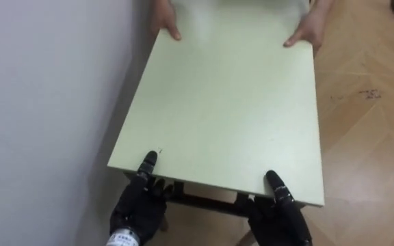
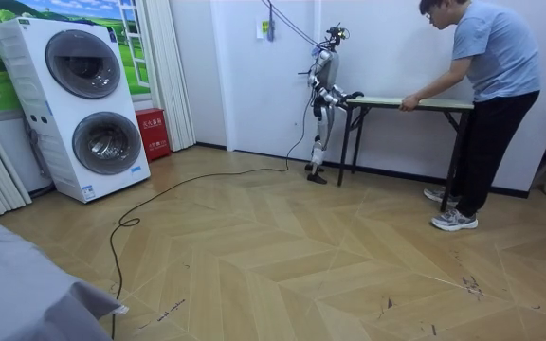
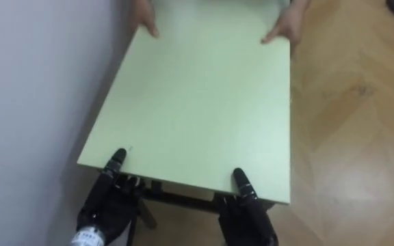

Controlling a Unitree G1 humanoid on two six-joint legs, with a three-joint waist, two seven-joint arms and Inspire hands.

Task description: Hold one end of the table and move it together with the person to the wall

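Your left hand [image 1: 139, 205] and right hand [image 1: 280, 213] pinch the near short edge of the pale green rectangular table [image 1: 231, 102], whose long axis runs ahead to the person's hands [image 1: 305, 33].

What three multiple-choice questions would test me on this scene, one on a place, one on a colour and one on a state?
1. Where does the table stand?
A) in the middle of the room
B) along the white wall
C) against the washing machines

2. What colour is its top?
A) red
B) black
C) pale green

3. What are the left robot hand and the right robot hand doing?
A) gripping the table's near edge
B) hanging at the robot's sides
C) lying flat on the top

Answers:
1 B: the wall runs along the table's side on the robot's left.
2 C: the whole top is pale green.
3 A: each thumb lies on top with the hand under the edge, while a person holds the far end.
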